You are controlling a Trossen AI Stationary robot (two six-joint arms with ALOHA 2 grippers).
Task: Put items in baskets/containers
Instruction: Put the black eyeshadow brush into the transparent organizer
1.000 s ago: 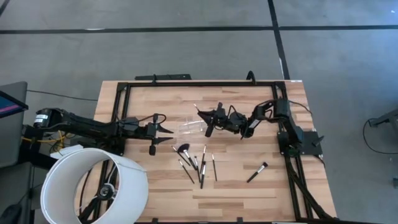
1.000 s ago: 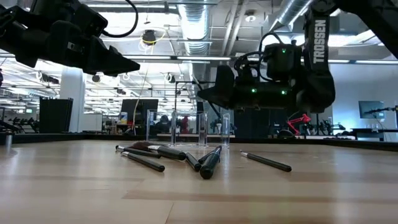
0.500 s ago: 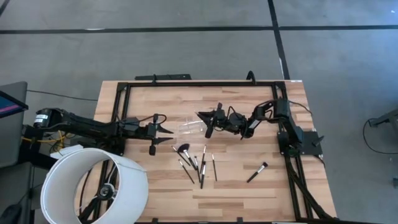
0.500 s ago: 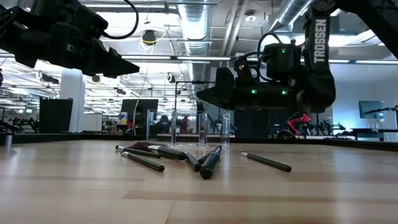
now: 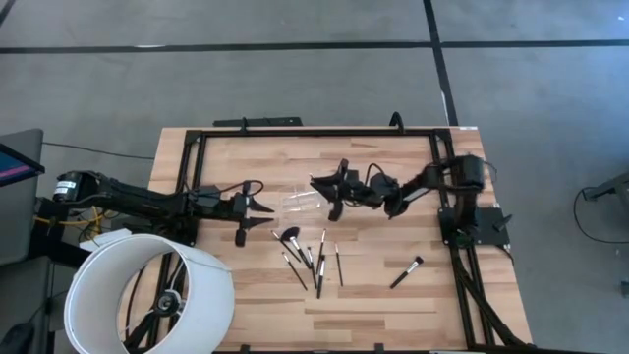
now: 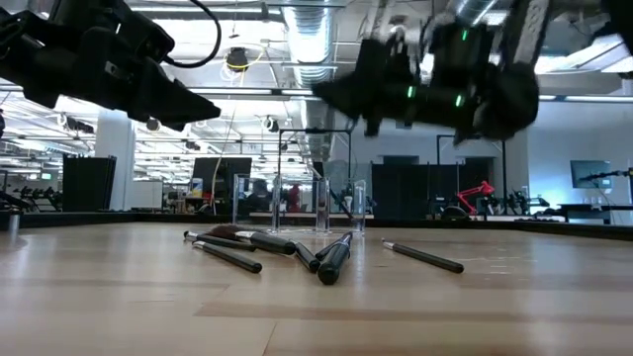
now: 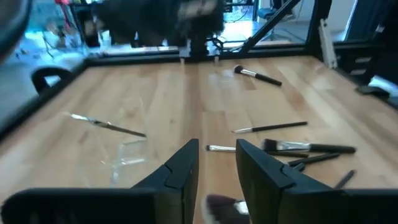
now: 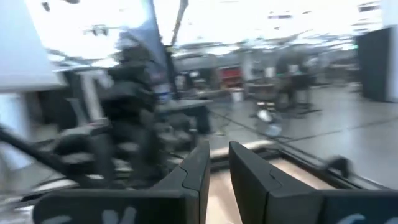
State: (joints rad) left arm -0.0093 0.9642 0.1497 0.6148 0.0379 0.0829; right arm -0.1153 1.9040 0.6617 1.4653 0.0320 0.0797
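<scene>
Several black-handled makeup brushes point(image 5: 316, 262) lie flat in a loose cluster mid-table, also seen in the low view point(image 6: 267, 242). One brush point(image 5: 406, 272) lies apart toward the right. The clear tray point(image 5: 300, 202) rests on the wood between both grippers. A thin brush point(image 7: 109, 126) leans in the tray point(image 7: 121, 155). My left gripper point(image 5: 267, 206) hovers left of the tray, its fingers a little apart and holding nothing. My right gripper point(image 5: 316, 183) hangs high above the tray's right side point(image 6: 331, 94), with a narrow gap and nothing in it.
A big white cylinder point(image 5: 147, 295) stands at the near left corner. A black frame rail point(image 5: 314, 131) runs around the table's edges. A fluffy-headed brush point(image 5: 290, 236) lies nearest the left gripper. Bare wood shows near the front edge point(image 5: 393, 315).
My right gripper has risen well above the table and tipped upward. The left arm and the brushes on the table have stayed put.
</scene>
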